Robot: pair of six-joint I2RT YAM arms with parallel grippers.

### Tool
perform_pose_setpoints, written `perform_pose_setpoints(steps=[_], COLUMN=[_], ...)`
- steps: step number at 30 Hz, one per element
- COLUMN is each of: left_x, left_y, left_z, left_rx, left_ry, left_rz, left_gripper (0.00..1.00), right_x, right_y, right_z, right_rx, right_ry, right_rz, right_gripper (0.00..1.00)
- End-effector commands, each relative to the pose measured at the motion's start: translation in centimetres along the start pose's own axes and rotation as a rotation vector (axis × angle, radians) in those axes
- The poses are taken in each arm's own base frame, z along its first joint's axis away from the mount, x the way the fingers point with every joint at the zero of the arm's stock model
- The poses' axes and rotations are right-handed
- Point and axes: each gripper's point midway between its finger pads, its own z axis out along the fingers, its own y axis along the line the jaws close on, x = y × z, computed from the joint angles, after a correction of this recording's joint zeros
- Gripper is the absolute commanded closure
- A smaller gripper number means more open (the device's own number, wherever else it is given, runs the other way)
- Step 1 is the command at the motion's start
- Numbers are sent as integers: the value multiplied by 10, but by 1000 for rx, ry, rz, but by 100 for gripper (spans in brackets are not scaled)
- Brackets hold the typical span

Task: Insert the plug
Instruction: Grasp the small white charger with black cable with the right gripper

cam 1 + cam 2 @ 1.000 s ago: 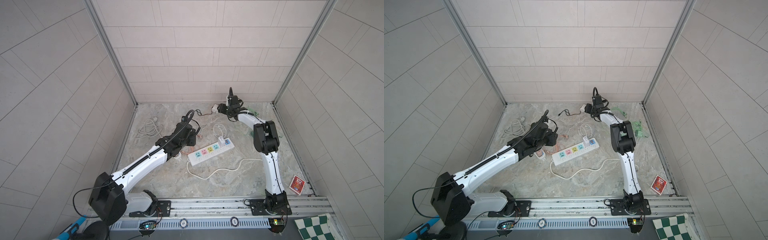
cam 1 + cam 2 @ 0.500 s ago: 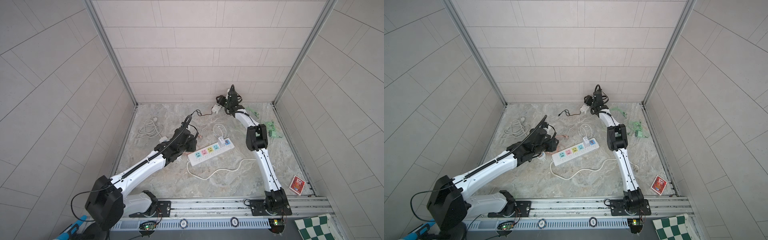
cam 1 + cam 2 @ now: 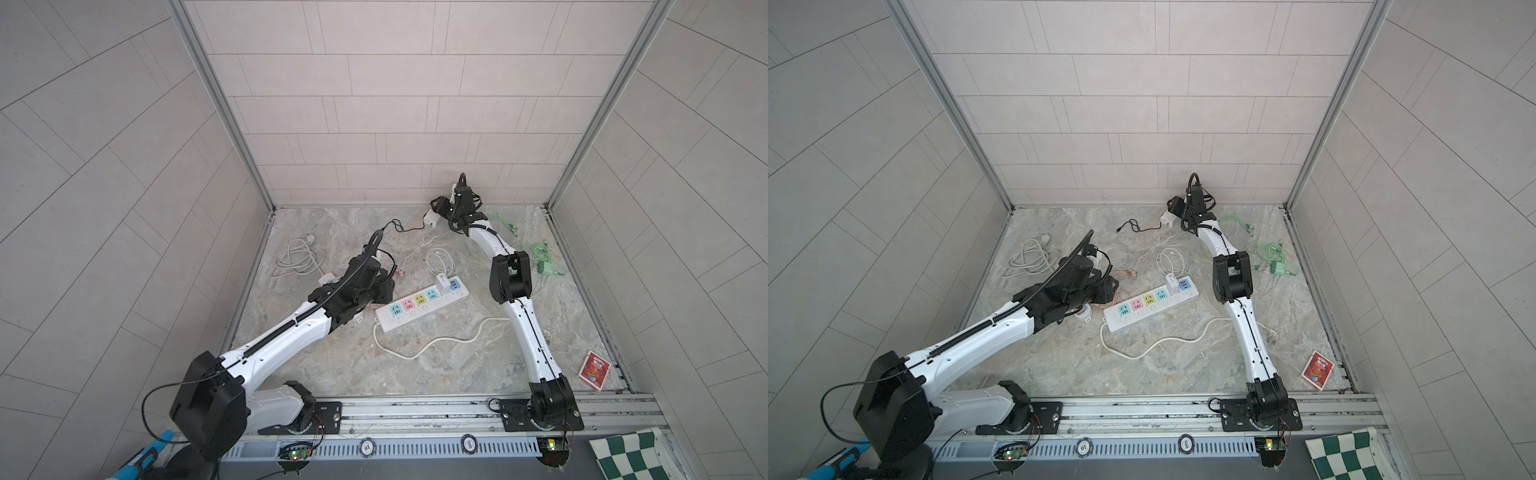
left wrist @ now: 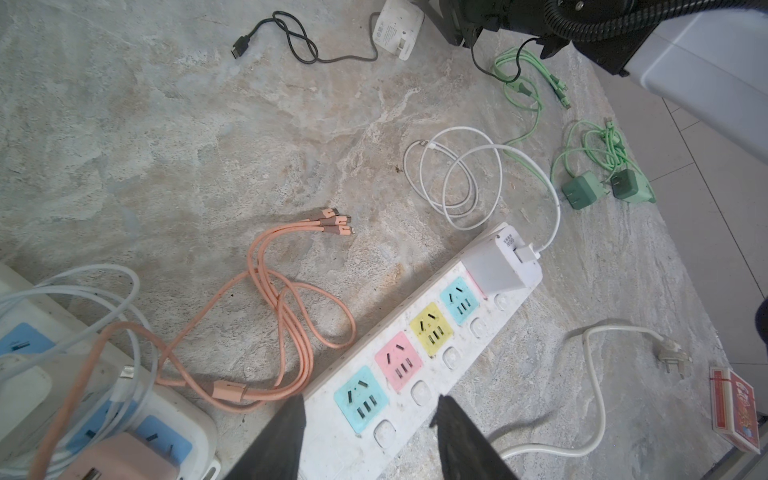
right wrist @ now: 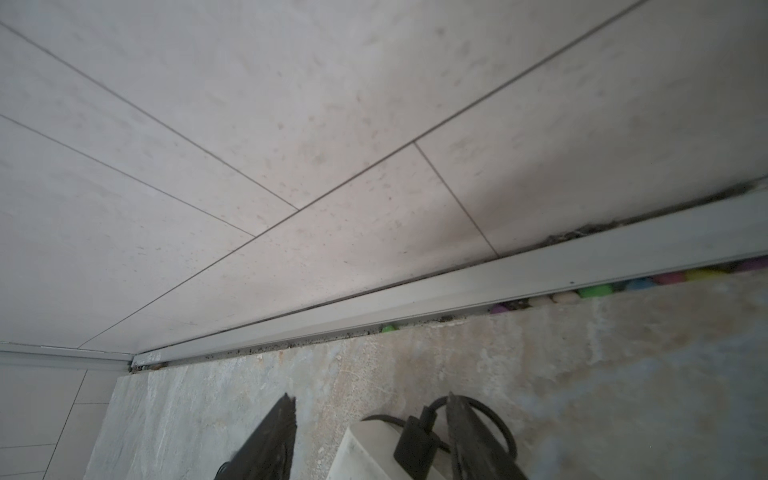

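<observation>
Right wrist view shows the right gripper (image 5: 370, 398) half open, holding nothing, around the white block charger plug with black cable (image 5: 365, 451), lying nearer one finger; best centred before closing.

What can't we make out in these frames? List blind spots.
1. Whether the right gripper grips the white charger: the right wrist view's bottom edge cuts both off; too small in both top views.
2. The pink charger and second strip: cut by the left wrist view's corner; the left arm mostly covers them in both top views.
3. The coloured bits under the rail: blurred in the right wrist view.
</observation>
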Motion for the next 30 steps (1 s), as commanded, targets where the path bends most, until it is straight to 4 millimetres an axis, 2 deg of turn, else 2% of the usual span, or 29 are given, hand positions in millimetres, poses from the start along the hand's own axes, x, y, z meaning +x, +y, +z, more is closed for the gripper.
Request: perform_pose_setpoints(steps=[1,7,13,21,24,30], left_x=[-4,-15,-35,-62,-69,-66], left_y=[0,2,-11,4,8,9], left_z=[-4,2,5,33,48,69], left_rx=[8,-21,6,-75,-76,-56], left_ry=[-24,-57,-87,-112,-100,-32], left_rz=[-13,31,92,227,283,354], left_gripper=[43,43,43,42,42,41], right_x=[15,37,65,102,119,156], right_y=[1,9,20,31,33,38], right_z=[4,3,-11,-18,-28,-56], right_rx=[-13,-39,-6,-20,-12,-10], right_ry=[45,135,228,347,410,528], right_rz=[-9,-26,-110,-139,-153,-160], right_gripper=[42,46,49,52,52,52])
